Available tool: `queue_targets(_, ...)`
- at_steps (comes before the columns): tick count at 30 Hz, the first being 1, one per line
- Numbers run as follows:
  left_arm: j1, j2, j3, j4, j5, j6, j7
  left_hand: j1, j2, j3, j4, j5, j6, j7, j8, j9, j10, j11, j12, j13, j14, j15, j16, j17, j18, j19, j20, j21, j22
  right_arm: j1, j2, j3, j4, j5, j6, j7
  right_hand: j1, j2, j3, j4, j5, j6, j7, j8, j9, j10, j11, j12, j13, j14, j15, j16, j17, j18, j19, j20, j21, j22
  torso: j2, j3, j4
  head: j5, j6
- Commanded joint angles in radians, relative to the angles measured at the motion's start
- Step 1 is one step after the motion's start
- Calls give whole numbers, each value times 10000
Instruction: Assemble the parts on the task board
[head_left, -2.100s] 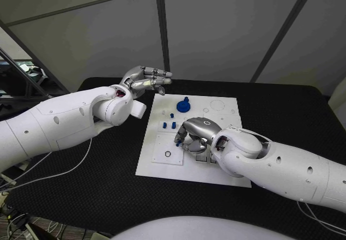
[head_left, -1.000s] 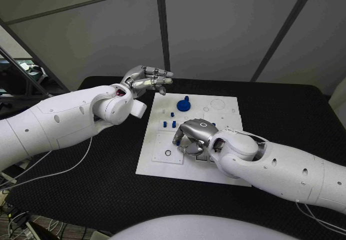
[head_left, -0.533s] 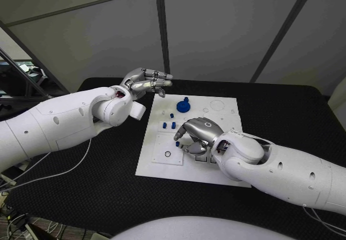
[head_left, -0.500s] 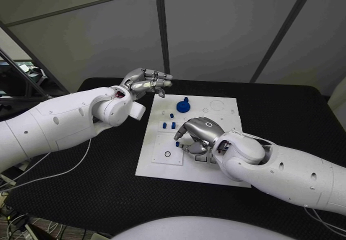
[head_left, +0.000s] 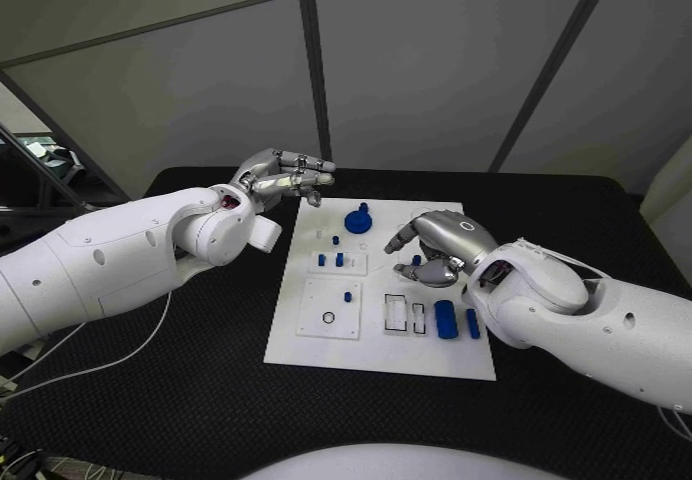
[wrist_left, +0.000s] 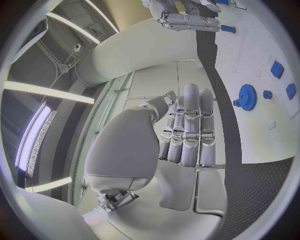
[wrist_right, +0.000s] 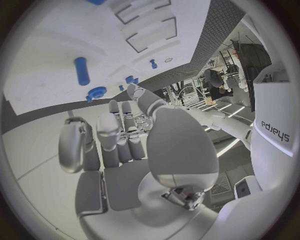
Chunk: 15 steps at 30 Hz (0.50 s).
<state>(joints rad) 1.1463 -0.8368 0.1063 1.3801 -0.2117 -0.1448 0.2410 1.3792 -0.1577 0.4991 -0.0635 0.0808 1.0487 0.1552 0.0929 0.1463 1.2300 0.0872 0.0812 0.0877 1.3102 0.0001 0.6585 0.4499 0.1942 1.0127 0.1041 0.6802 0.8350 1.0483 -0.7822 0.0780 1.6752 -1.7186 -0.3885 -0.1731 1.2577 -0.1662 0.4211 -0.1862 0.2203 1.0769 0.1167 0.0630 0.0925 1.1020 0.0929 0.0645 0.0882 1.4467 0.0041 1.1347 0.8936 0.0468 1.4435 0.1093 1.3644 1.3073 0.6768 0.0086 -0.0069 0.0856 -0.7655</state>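
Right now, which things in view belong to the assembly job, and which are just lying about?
Job: white task board; large blue gear; small blue pegs; thick blue cylinder; thin black ring; right hand over the board; left hand off its far corner.

Lying about: thin white cable on the black table.

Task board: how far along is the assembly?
Looks partway. Done: a blue gear sits at the far end of the task board, and small blue pegs stand near it. In hand: nothing; the right hand hovers over the board and the left hand is off to its side. Left: two blue bars lie beside empty outlined slots.
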Motion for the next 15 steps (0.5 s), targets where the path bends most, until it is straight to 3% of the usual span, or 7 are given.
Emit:
queue_targets(1,13,-1,1,24,53,157,32,-23,92,-51,9,-32,-35,63,-36,-4,-46,21,1,9,-41,23,-36,-16,-121,-62,29,-46,-17,141,-212,67,13,-49,903,-467,-26,-103,-174,-15,-80,-110,-70,-7,-34,-83,6,-3,3,-90,4,-117,-102,192,-83,7,-89,142,10,1,1,-103,59)
queue_targets(8,13,24,-9,6,53,185,30,-23,92,-51,9,-32,-35,63,-36,-4,-46,21,1,9,-41,23,-36,-16,-121,-62,29,-46,-17,261,-296,129,-267,-174,1499,-643,97,-87,-580,-3,-182,-188,-99,-5,-98,-344,57,-16,-44,-155,43,-295,-360,240,-188,46,-308,-77,28,6,33,-154,79)
queue_targets(15,13,24,-20,-16,53,203,15,-23,92,-51,9,-32,-35,63,-36,-4,-46,21,1,9,-41,23,-36,-16,-121,-62,29,-46,-17,284,-129,139,-460,-161,2147,-689,187,17,-718,20,-220,-230,-65,-1,-142,-362,61,12,-52,-126,54,-262,-332,229,-154,59,-290,-46,27,1,30,-105,37)
